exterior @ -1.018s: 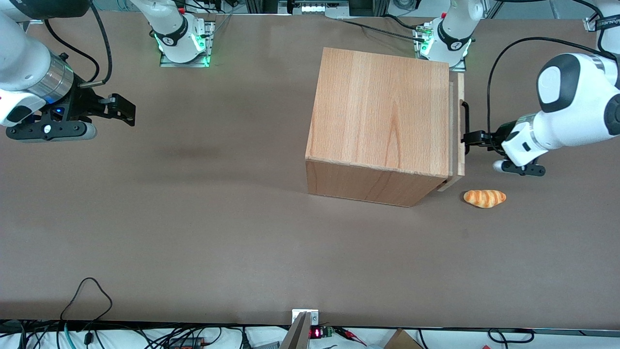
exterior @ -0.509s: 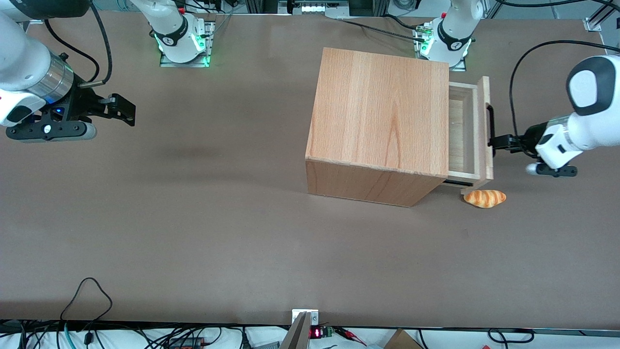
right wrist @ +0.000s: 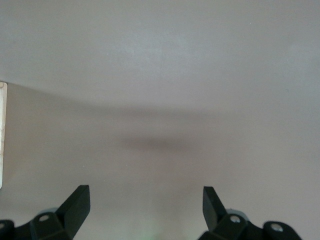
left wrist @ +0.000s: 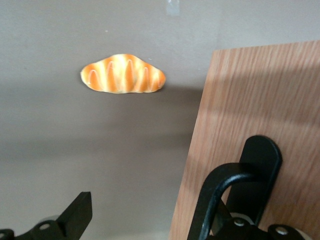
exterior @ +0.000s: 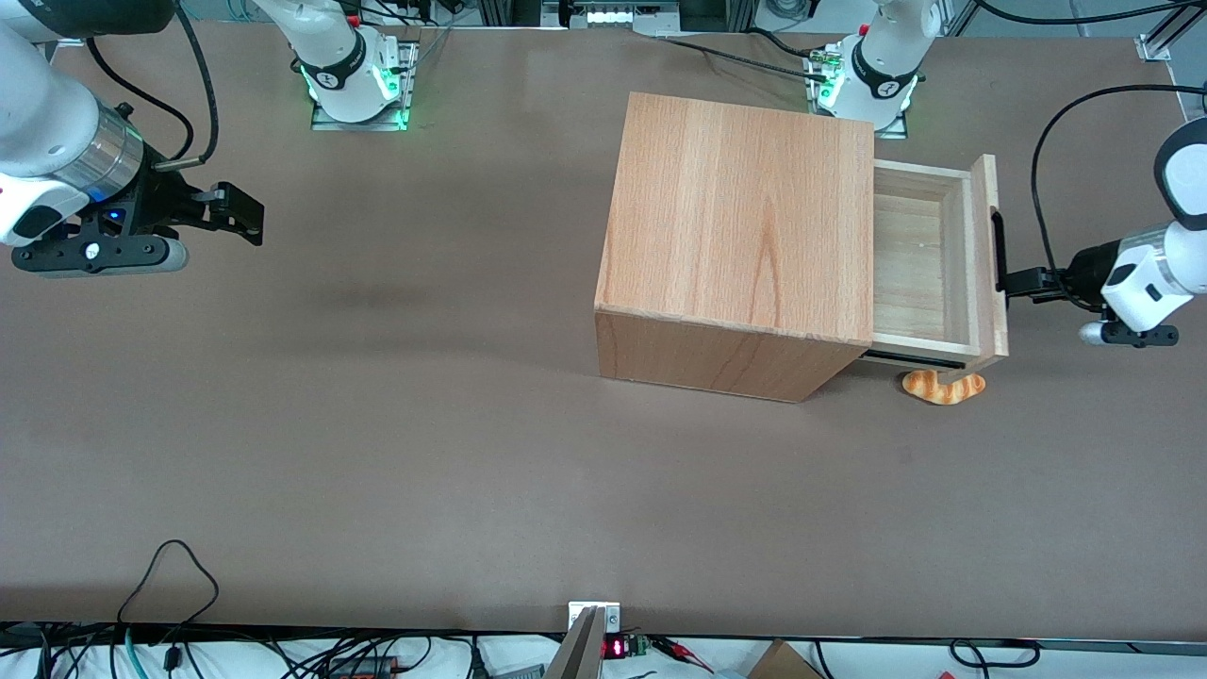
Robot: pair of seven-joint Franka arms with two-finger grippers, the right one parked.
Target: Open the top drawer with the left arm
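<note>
Front view: I see the top drawer (exterior: 929,259) drawn partway out of the wooden cabinet (exterior: 740,236) toward the working arm's end of the counter (exterior: 377,424), its pale interior exposed and bare. My left arm (exterior: 1155,269) reaches in level, and its gripper (exterior: 1014,281) meets the black bar handle (exterior: 998,250) on the drawer's front panel. A striped bread roll (exterior: 943,387) lies on the counter nearer the front camera than the drawer, its top edge partly hidden under the drawer's corner.

Left wrist view: only here do I see the contact itself. The gripper (left wrist: 150,220) has its fingers apart; one finger (left wrist: 77,212) hangs free over the counter, while the handle (left wrist: 235,192) curves in at the other. The front panel (left wrist: 260,105) fills one side, and the roll (left wrist: 123,74) shows whole, clear of the panel's edge. The drawer's interior and the cabinet do not appear here.
</note>
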